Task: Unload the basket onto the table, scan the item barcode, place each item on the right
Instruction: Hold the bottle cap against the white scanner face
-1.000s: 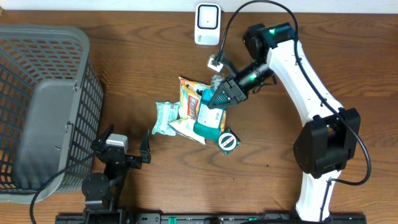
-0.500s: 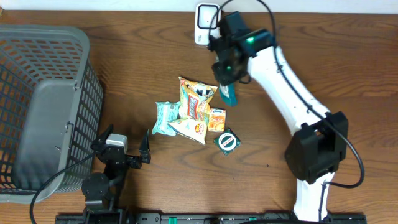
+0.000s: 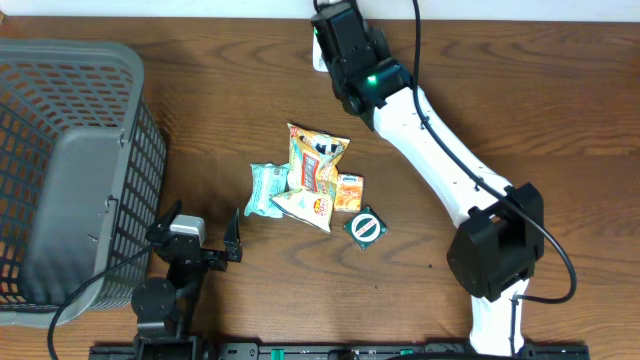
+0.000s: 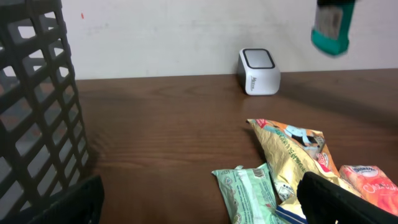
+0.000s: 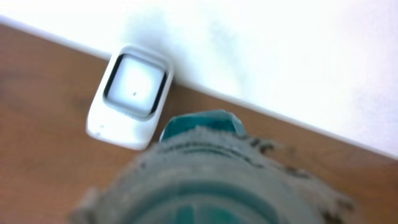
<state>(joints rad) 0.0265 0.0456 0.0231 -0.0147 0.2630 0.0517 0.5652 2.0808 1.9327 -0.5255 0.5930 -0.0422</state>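
while the right gripper clasps a teal packet near the scanner, packet top cropped, left gripper released

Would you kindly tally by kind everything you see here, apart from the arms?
basket: 1
scanner: 1
snack packets: 3, yellow, mint, orange
round disc: 1
teal item, held aloft: 1
total: 7
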